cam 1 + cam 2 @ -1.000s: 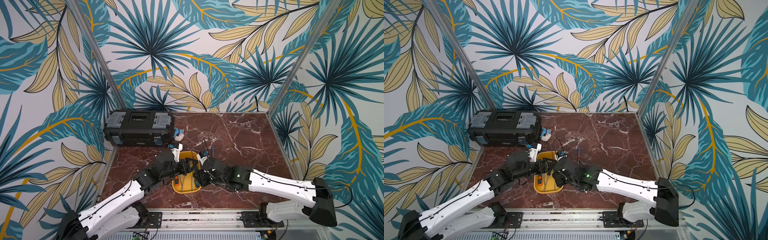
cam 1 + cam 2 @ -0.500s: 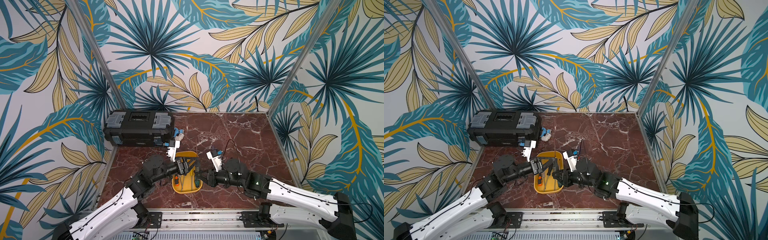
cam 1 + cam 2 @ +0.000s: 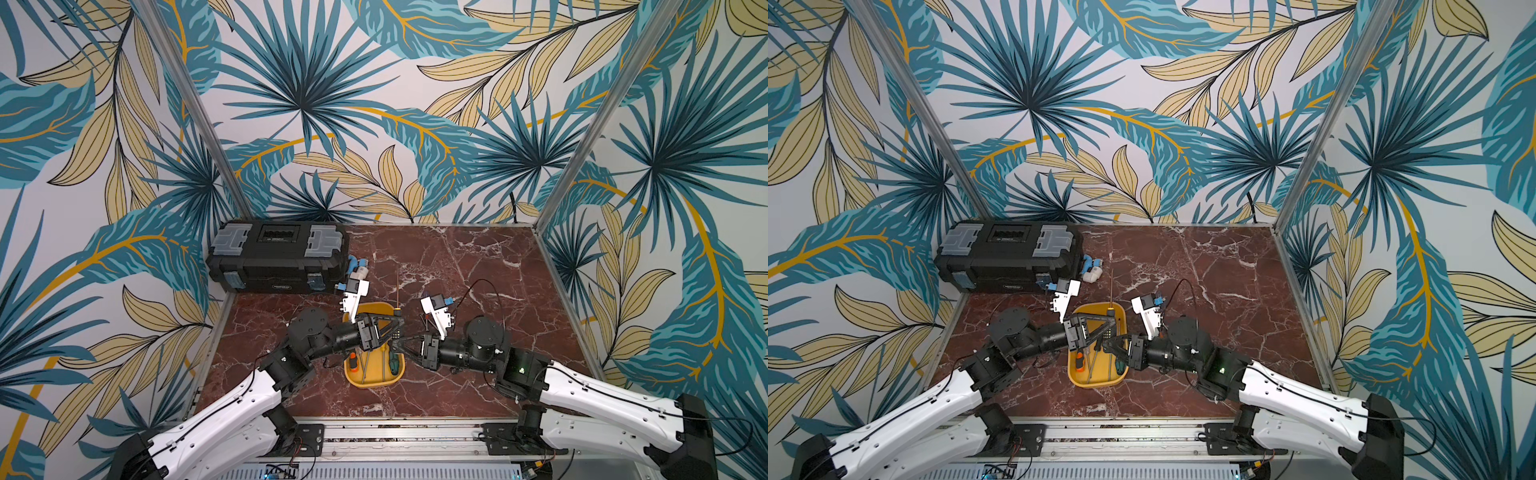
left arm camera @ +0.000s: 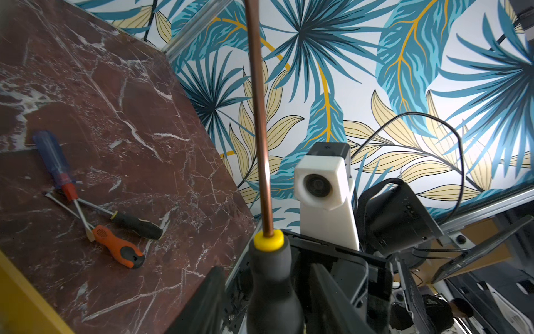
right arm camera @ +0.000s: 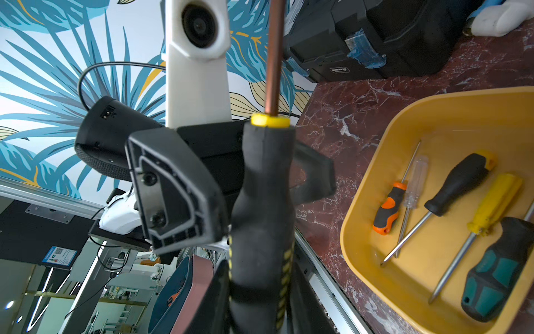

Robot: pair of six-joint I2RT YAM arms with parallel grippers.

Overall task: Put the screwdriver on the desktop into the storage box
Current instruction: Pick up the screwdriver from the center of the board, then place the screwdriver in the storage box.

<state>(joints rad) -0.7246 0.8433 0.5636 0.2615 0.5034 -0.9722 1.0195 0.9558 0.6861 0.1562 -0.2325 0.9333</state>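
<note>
The red-brown marble desk (image 3: 457, 270) carries a shallow yellow tray (image 3: 371, 382) near its front edge, with several other screwdrivers (image 5: 459, 185) already lying in it. The two grippers meet at the tray.

The right gripper (image 5: 260, 300) pinches the butt of a black-handled screwdriver (image 5: 260, 202), held in the air clear of the desk. The left gripper (image 4: 267, 277) has a jaw on either side of the same handle, nearer the yellow collar (image 5: 270, 120) — whether those jaws press it yet I cannot tell.

It should handle as a stiff, sturdy tool of moderate weight, with most of that weight in the handle. The thick rubbery handle looks grippy, and its waist is the place to hold. The thin, smooth coppery shaft (image 4: 260, 115) would likely slip or roll between pads, and its length makes a lever that could swing a loose grip.

The long axis runs roughly upright — tip up, butt down toward the tray.
</note>
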